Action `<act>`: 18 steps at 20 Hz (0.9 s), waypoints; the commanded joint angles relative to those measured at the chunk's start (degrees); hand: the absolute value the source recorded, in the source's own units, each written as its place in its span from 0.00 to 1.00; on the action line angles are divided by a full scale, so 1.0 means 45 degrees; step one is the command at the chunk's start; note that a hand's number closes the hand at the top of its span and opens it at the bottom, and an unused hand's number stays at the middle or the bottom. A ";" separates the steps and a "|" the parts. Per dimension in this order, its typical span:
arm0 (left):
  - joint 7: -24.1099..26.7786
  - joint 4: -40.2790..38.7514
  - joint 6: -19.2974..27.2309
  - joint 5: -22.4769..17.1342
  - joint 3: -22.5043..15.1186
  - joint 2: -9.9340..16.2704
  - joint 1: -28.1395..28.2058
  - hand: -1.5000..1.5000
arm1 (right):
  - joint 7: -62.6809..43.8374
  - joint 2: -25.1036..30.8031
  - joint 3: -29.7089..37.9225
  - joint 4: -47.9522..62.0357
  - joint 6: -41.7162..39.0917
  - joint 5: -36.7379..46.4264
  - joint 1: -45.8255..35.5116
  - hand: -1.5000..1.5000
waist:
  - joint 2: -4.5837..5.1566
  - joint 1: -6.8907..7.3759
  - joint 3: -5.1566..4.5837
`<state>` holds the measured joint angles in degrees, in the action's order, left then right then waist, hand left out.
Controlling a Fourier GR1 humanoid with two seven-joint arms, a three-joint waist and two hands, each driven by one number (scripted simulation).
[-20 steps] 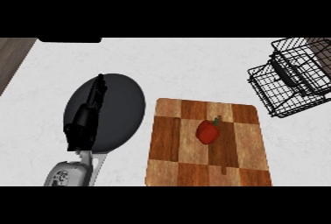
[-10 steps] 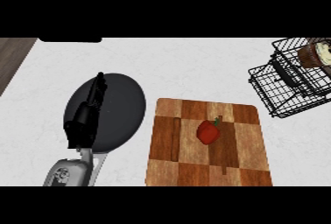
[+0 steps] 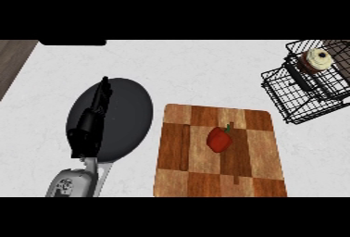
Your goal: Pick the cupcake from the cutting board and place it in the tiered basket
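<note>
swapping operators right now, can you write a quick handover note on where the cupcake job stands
Left hand: open, fingers straight, edge-on above the dark round plate at the counter's left, holding nothing.
Right hand: not in view.
Cupcake: in the upper tier of the black wire tiered basket at the top right, no hand on it.
Cutting board: centre of the counter, carrying only a red pepper.
Done: the cupcake is off the board and in the basket.
Left: nothing obvious for the task itself; I would just check that the cupcake sits steady.
</note>
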<state>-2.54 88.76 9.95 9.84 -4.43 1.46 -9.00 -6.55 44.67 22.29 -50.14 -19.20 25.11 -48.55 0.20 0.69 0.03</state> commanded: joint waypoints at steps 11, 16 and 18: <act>-0.0370 0.0506 0.0033 0.0062 -0.0044 -0.0007 0.0296 0.50 | 0.1294 0.4054 0.4893 0.4690 -0.1200 -0.2756 0.1875 0.00 | 0.0005 -0.0214 0.0035; 0.0280 0.0359 -0.0266 -0.0306 0.0293 0.0241 0.0537 0.50 | 0.4039 0.5610 0.5789 0.6505 -0.2538 -0.2999 0.4115 0.00 | 0.0056 -0.0235 0.0067; 0.0092 0.0393 -0.0331 -0.0204 0.0264 0.0356 0.0413 0.50 | 0.4401 0.6146 0.6034 0.7178 -0.3249 -0.3207 0.4456 0.00 | 0.0046 -0.0152 0.0058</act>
